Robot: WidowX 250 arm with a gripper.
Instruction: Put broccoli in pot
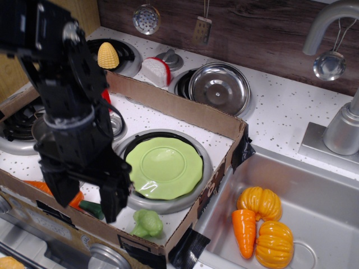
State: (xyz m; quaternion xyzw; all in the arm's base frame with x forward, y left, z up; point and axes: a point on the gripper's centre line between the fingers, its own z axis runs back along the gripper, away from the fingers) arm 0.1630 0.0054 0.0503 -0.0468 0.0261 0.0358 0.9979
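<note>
White speckled toy kitchen counter (280,112) runs across the scene, with a dark wood wall behind and a low cardboard frame (185,112) fencing off the stove area at left. A big black robot arm (61,89) fills the near left, covering most of the pot (39,130), of which only a sliver of steel rim shows at the arm's left edge. The gripper (90,193) hangs at the arm's lower end with its two dark fingers spread apart and nothing between them. Its right finger (114,196) stands just left of the broccoli (147,223), apart from it. The broccoli lies on the counter at the near edge, just inside the cardboard wall and just near of the light-green plate (164,167) sitting on a burner. A carrot (76,199) is mostly hidden behind the fingers; only bits of orange and its green top show. Behind the cardboard frame sits a shallow steel pan (220,87). In the sink (314,185) at right lie another carrot (244,231) and two orange pumpkins (268,221). A yellow corn (108,55) rests on the far burner
</note>
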